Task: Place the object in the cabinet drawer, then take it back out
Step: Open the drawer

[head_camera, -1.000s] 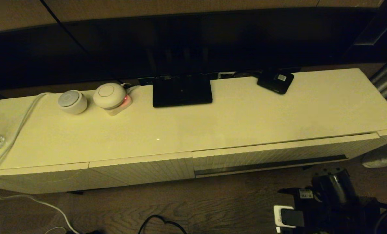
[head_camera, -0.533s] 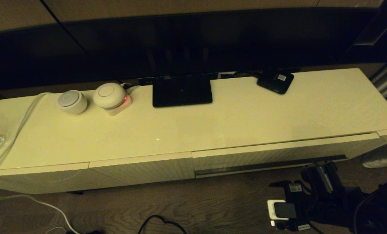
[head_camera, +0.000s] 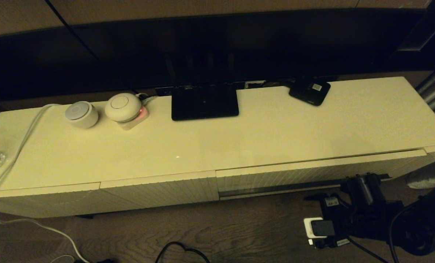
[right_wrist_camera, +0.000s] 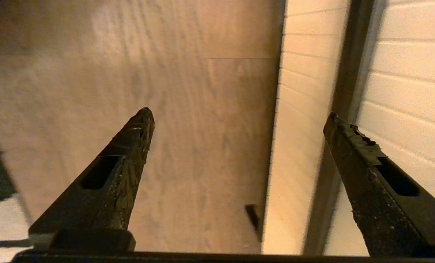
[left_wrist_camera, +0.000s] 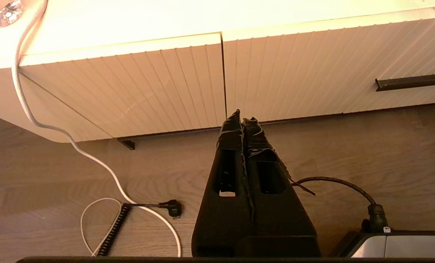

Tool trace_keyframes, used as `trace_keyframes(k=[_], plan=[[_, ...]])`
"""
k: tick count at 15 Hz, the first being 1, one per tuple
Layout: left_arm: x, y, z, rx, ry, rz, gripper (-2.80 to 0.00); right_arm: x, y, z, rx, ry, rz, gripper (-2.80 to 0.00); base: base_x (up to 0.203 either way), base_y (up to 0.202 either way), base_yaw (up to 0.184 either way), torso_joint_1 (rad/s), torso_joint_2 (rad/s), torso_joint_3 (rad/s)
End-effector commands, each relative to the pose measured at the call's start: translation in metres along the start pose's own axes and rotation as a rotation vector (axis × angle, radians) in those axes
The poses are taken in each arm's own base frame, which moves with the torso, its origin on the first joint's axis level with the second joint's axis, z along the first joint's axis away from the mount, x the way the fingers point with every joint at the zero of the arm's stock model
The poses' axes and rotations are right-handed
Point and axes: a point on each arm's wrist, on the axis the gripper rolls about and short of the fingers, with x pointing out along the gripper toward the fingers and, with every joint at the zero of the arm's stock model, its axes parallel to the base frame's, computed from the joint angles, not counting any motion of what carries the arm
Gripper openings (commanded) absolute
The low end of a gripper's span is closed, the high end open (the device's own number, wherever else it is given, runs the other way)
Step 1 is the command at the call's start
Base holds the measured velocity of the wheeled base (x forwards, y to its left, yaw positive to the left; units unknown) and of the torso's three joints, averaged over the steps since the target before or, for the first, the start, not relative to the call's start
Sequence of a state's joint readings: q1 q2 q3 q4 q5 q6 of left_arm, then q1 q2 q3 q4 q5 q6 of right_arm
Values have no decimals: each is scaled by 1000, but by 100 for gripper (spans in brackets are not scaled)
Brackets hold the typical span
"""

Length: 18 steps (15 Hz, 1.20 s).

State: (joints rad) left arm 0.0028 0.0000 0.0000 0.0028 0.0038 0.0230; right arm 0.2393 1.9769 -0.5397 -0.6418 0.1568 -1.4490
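The cabinet drawer (head_camera: 305, 171) is the wide ribbed cream front on the cabinet's right half, closed, with a long dark slot handle (head_camera: 276, 188). My right gripper (head_camera: 363, 179) hovers just in front of the handle, just right of its middle. In the right wrist view the right gripper (right_wrist_camera: 239, 117) is open, one finger over the wooden floor, the other across the slot handle (right_wrist_camera: 349, 109). My left gripper (left_wrist_camera: 242, 118) is shut on nothing, low over the floor before the cabinet's middle panels. The black umbrella is out of view.
On the cabinet top (head_camera: 239, 138) sit a small flat black box with a white label (head_camera: 309, 91), a black flat device (head_camera: 204, 102), two round white devices (head_camera: 81, 114) and a white cable (head_camera: 16, 146). Cables lie on the floor (left_wrist_camera: 129, 190).
My right gripper has moved away from the floor area at lower right toward the cabinet, ending by the drawer's slot handle, just right of its middle. Nothing else has moved.
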Motion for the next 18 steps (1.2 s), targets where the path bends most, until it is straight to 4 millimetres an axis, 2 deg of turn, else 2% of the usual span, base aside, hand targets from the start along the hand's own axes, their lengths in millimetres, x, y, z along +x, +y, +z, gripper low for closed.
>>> trace_keyframes(k=[1, 5, 10, 15, 18], plan=[[0, 0, -1, 0, 3, 1, -280, 6, -4, -3, -12, 5, -8, 0, 0, 0, 0, 0, 0, 0], [0, 0, -1, 0, 3, 1, -280, 20, -6, -12, -16, 24, -1, 0, 0, 0, 0, 0, 0, 0], [0, 0, -1, 0, 3, 1, -280, 23, -19, -18, -8, 34, -38, 0, 0, 0, 0, 0, 0, 0], [0, 0, -1, 0, 3, 1, -280, 27, -25, -20, -9, 36, -54, 0, 0, 0, 0, 0, 0, 0], [0, 0, -1, 0, 3, 1, -280, 36, -23, -23, -5, 42, -41, 0, 0, 0, 0, 0, 0, 0]])
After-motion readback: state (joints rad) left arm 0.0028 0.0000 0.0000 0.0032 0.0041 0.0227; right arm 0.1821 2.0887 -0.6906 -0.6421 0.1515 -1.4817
